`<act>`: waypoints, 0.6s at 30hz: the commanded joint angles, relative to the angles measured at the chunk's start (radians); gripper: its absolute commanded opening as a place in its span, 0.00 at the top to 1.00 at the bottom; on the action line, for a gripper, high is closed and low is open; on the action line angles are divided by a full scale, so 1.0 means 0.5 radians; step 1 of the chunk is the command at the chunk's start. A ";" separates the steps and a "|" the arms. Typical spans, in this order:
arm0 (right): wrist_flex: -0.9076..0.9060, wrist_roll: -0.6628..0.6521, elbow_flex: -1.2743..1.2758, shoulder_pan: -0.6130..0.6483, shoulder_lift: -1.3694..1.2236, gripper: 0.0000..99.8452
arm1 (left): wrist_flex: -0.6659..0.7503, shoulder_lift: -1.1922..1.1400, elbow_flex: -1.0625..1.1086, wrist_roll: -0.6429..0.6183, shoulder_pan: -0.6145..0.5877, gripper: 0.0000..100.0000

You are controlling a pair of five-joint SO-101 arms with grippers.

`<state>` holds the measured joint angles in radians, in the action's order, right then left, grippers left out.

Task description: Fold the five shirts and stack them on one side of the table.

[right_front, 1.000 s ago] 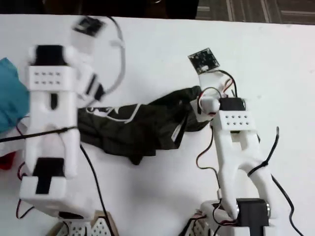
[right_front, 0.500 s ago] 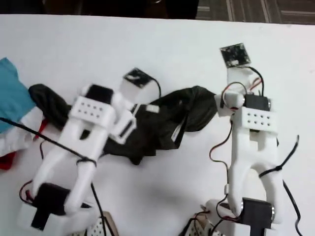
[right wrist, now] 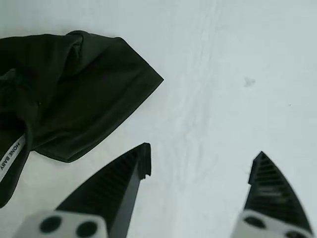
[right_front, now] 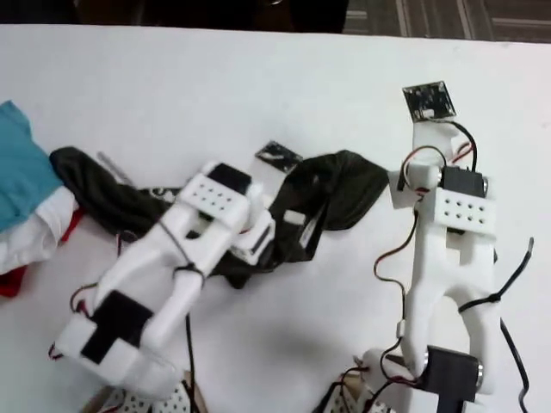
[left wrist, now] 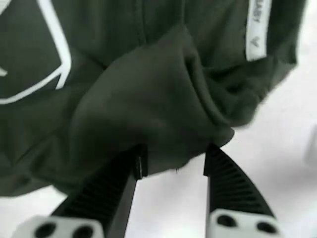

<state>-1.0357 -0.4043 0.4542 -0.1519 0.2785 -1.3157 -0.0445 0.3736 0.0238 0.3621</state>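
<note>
My left claw (left wrist: 173, 159) is spread wide. A bunched edge of the black shirt (left wrist: 148, 99) sits right between its two tips. I think it is there so I can pinch that edge and pull the shirt flat.

My right claw (right wrist: 198, 161) is spread wide too. It hangs over the bare table (right wrist: 237, 59), just beside the shirt's other end. I guess it is there to grab that end.

The black shirt lies crumpled in the middle of the table, not folded yet. Far off, at the table's edge on my left arm's side, is a pile: a blue shirt (right_front: 17, 163), a white shirt (right_front: 26, 237) and a red shirt (right_front: 9, 280). I think the black shirt should go there.
</note>
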 commanded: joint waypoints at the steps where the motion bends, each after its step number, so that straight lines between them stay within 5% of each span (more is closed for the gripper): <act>1: -0.014 -0.009 -0.086 -0.023 0.011 0.69 | 0.071 -0.037 -0.029 -0.015 0.049 0.79; 10: -0.011 -0.009 -0.086 -0.020 -0.002 0.69 | -0.114 0.015 -0.189 -0.172 0.267 0.79; 18: -0.011 -0.009 -0.083 -0.020 -0.002 0.69 | 0.074 -0.212 -0.222 -0.242 0.261 0.79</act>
<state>-1.0357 -0.4058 0.4542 -0.1519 0.2754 -1.3265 -0.1304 0.3030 -0.0775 0.4864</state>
